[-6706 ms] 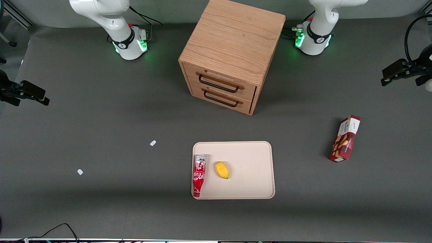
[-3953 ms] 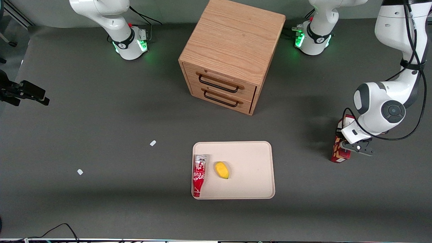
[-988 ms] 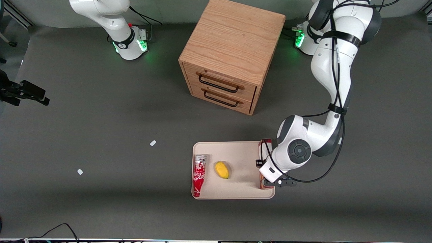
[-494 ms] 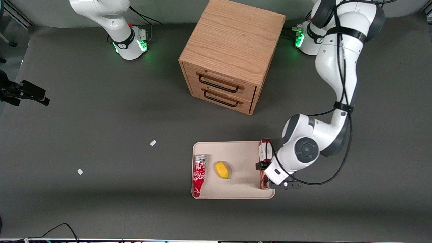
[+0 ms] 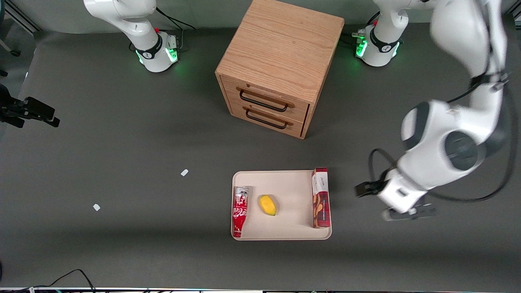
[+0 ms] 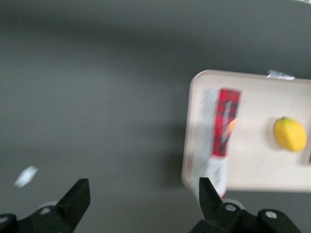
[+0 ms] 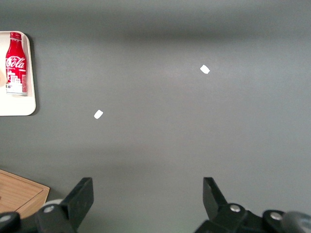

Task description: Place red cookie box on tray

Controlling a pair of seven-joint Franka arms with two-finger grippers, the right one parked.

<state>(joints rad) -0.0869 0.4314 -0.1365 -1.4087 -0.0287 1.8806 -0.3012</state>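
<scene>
**Cookie box lying on the tray, gripper off to the side**

The red cookie box (image 5: pixel 320 197) is a slim rectangular carton, dark red with tan cookie pictures and a white end panel. It lies flat on the tray (image 5: pixel 293 183), along the edge toward the working arm's end of the tabletop, its white end pointing away from the front camera. The tray is a flat beige rectangle with rounded corners and a low rim. Also on it lie a glossy red-and-white soda bottle (image 5: pixel 240 211) on its side at the edge toward the parked arm, and a small smooth yellow fruit (image 5: pixel 267 205) between the bottle and the box.

Farther from the front camera stands a wooden cabinet (image 5: pixel 281 65) with visible oak grain and two drawers with dark bar handles. The tabletop (image 5: pixel 122 142) is a matte dark grey sheet with two small white scraps (image 5: pixel 184 172) on it.

The left arm's white, rounded links bend down toward the tabletop, and its gripper (image 5: pixel 397 203) hangs above bare tabletop near the tray, clear of the box. In the left wrist view the black fingers (image 6: pixel 75 199) are spread wide with nothing between them, and the box (image 6: pixel 221 131) and tray (image 6: pixel 192 145) show past them.
</scene>
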